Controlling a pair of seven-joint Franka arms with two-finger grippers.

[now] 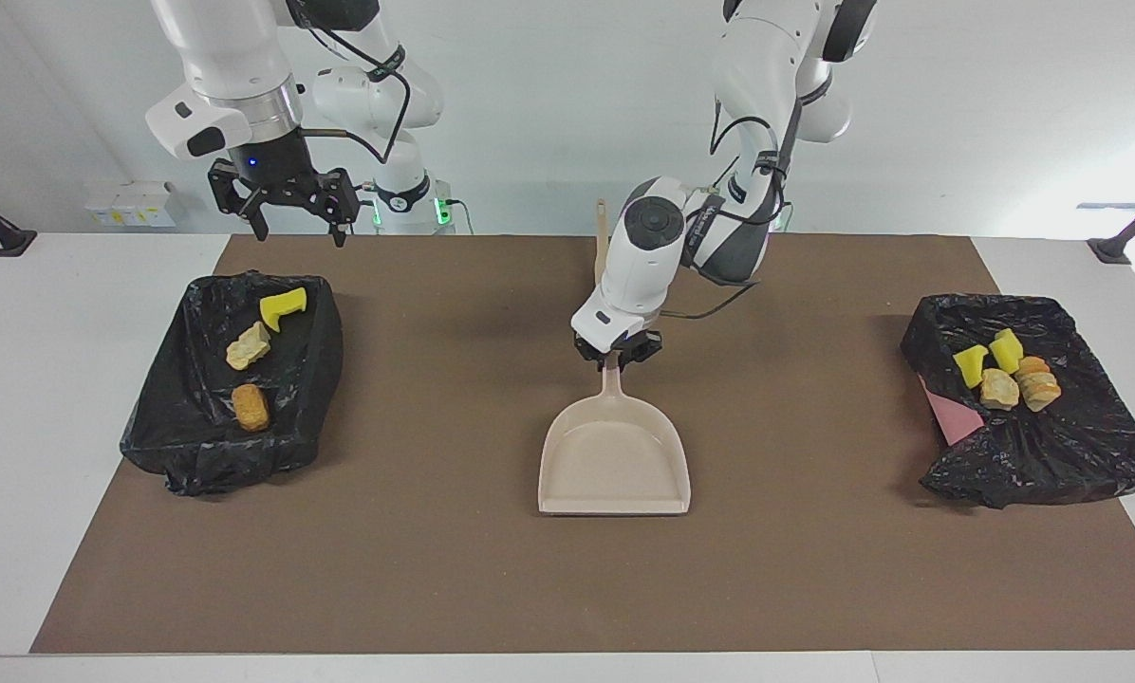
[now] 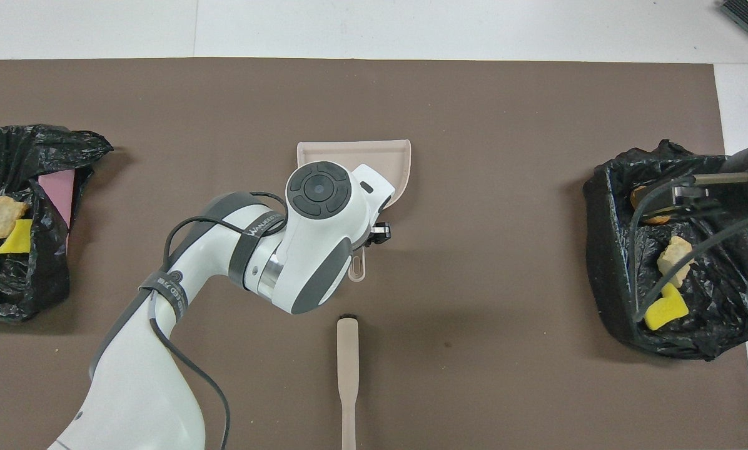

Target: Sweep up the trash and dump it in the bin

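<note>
I see my left gripper (image 1: 618,357) low over the brown mat (image 1: 492,569), at the dustpan (image 1: 615,465) handle; whether its fingers pinch it I cannot tell. The bin (image 1: 1023,446) toward that arm's end holds four pieces of trash (image 1: 999,389). My right gripper (image 1: 288,213), fingers spread, waits above the other bin (image 1: 197,446), three scraps (image 1: 250,406) inside. The brush (image 2: 347,369) lies between the dustpan and the robots.

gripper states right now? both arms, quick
Left end effector: on the dustpan handle in mid-table; open or shut cannot be told.
Right end effector: open, holding nothing, raised near the bin at its end of the table.
</note>
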